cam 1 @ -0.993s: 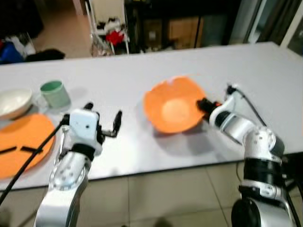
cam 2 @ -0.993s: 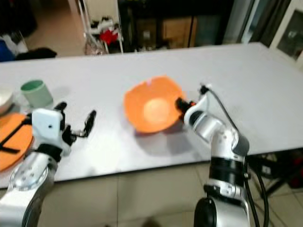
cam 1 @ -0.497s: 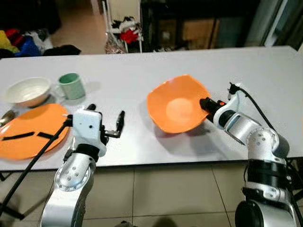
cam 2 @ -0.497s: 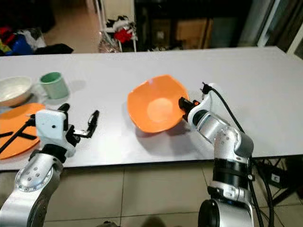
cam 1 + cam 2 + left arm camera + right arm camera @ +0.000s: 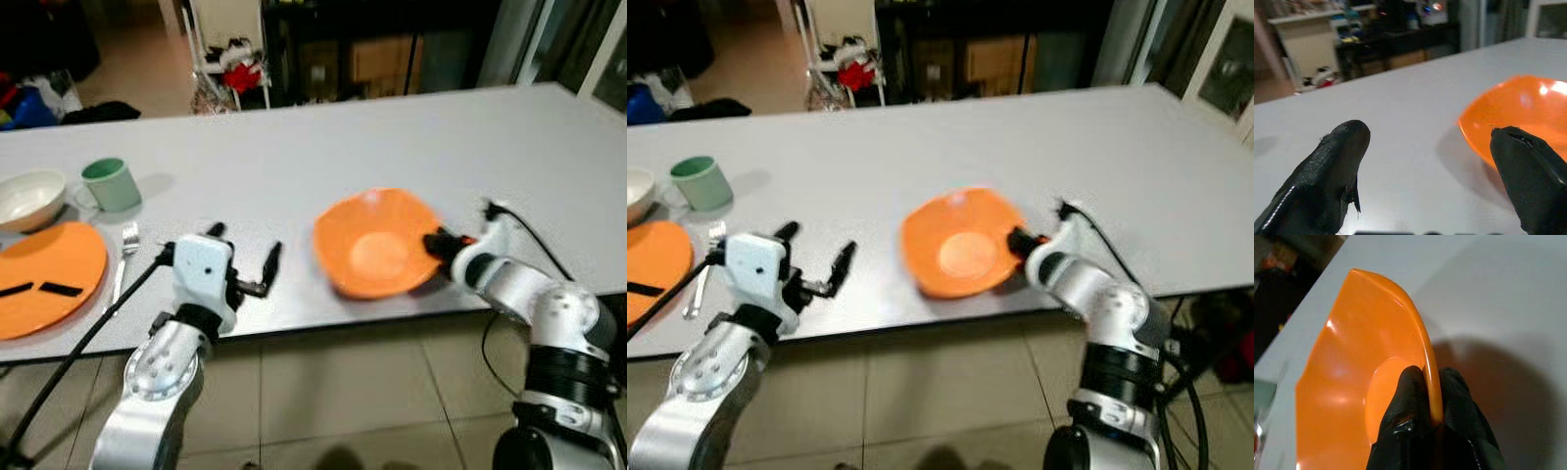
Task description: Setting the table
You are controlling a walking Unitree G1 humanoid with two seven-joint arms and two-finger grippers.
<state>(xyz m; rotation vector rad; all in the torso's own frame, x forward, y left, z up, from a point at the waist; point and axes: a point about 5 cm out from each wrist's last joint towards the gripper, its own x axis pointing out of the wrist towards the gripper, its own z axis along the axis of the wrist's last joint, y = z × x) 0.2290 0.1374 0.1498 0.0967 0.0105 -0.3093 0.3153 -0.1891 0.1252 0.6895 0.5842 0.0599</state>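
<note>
Orange bowl [image 5: 376, 242], pinched at its rim by the right gripper [image 5: 438, 244], sits near the table [image 5: 294, 157] edge; a slip could tip it off. Left gripper [image 5: 245, 269] hovers, fingers spread.

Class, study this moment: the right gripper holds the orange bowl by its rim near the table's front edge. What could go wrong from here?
1. The right gripper pinches only the thin rim of the bowl, so it might slip or tilt.
2. The bowl sits close to the table edge; released there, it could fall.
3. The open left gripper is nearby and could bump it.
</note>
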